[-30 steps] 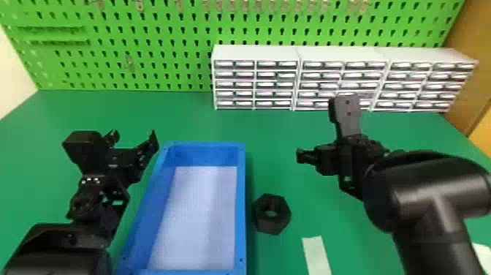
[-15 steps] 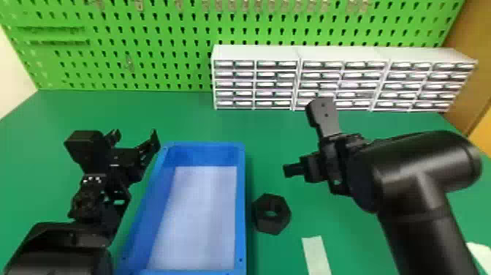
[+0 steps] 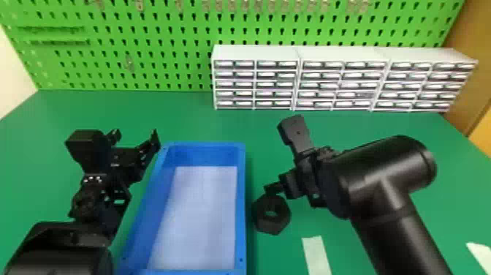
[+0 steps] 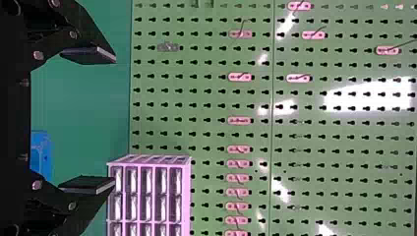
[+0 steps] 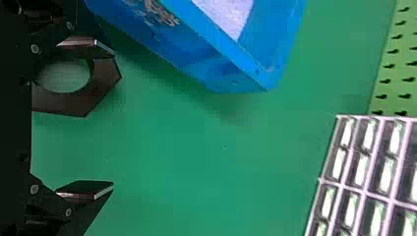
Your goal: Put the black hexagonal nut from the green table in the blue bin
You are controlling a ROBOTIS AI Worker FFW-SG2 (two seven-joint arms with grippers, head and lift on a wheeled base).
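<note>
Just behind the black hexagonal nut (image 3: 272,214), in the head view, is my right gripper (image 3: 274,187), one finger close to the nut's far edge. The nut lies flat on the green table, right of the blue bin (image 3: 241,204). In the right wrist view the nut (image 5: 101,86) is partly behind one finger of the open right gripper (image 5: 91,118), with nothing held. My left gripper (image 3: 135,137) is parked open left of the bin; in the left wrist view the left gripper (image 4: 91,118) has nothing between its fingers.
White drawer units (image 3: 255,53) stand at the back against the green pegboard (image 3: 157,47). A pale strip (image 3: 317,256) lies on the table (image 3: 182,120) right of the nut, and another pale piece (image 3: 481,256) is at the right edge.
My right arm has moved left and toward the robot, bringing its gripper close to the nut. The left arm, bin and nut have kept their places.
</note>
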